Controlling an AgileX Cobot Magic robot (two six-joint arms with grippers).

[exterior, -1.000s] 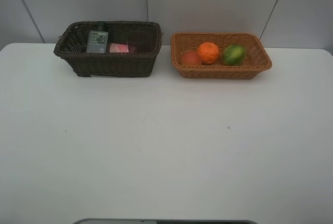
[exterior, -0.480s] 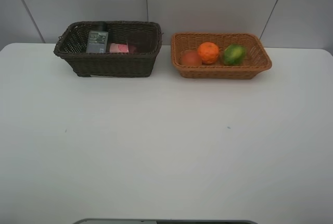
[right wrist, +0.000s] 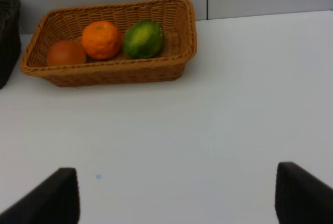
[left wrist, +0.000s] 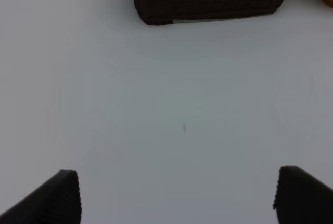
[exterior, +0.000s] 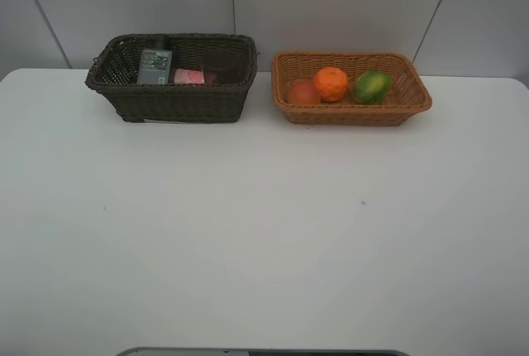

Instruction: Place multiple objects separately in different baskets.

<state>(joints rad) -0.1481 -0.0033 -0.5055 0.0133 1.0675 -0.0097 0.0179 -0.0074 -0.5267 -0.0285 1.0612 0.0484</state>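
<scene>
With the three fruits sorted into the tan basket [exterior: 417, 100] on the right and both bottles and cup in the dark basket [exterior: 169, 100] left, both grippers [left wrist: 177, 195] [right wrist: 177, 195] hung released, empty, near.

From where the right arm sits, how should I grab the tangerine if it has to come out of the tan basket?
Come straight down on the tangerine. Peach and green fruit flank it in the tan basket, so set the fingers at its front and back, where there looks to be room.
</scene>
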